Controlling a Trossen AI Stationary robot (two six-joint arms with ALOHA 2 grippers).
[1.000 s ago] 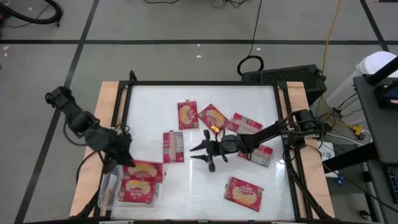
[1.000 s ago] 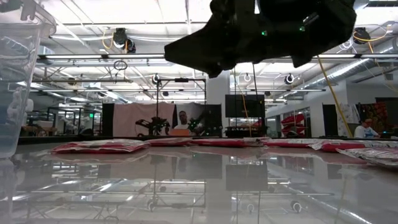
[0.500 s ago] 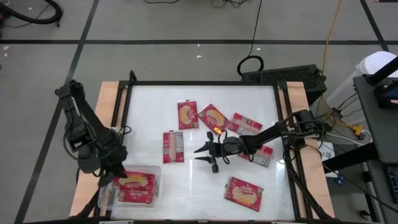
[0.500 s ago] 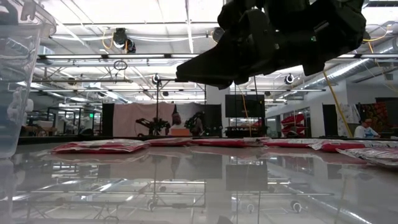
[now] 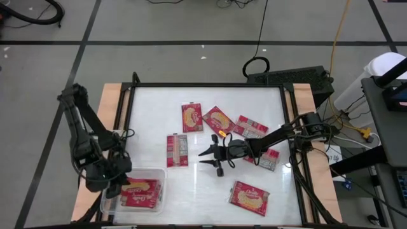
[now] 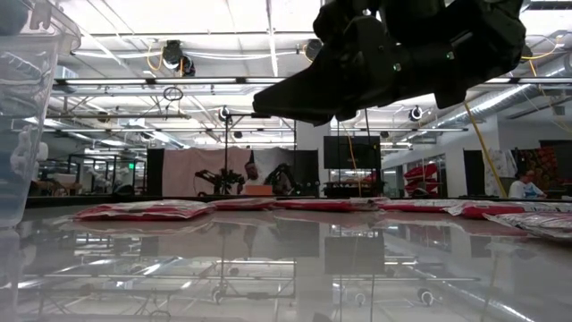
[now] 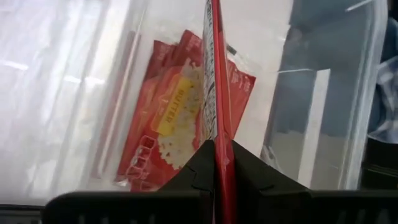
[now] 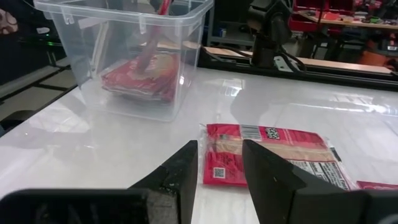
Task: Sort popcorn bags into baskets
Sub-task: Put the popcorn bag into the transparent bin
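Note:
The basket, a clear tub (image 5: 154,173), stands at the table's near left corner with popcorn bags (image 5: 141,196) lying flat in it. My left gripper (image 5: 121,182) hangs over the tub, shut on another red popcorn bag (image 7: 216,74), which the left wrist view shows edge-on. Several more bags lie flat on the white table, among them one with its back up (image 5: 177,150) and one near the front (image 5: 249,196). My right gripper (image 5: 208,161) hovers open over the table's middle, pointing toward the tub, with nothing between its fingers (image 8: 181,168). My left gripper pinches one end of the bag (image 7: 217,134) between its two fingers (image 7: 198,169), one on each flat face. The fingers slant down from above. The bag reaches on past the fingertips into the tub, on edge above the bags (image 7: 168,118) lying there; whether it touches them I cannot tell.
The tub's walls (image 8: 186,56) stand well above the table. Dark frame rails (image 5: 125,121) run along the table's left, far and right sides. Between the tub and the front bag the white tabletop (image 5: 197,191) is bare.
My left gripper has swung toward the table's near left corner and come down over the tub, tipping and rolling as it went. The bag it holds has gone along, from above the tub's far wall down into the tub.

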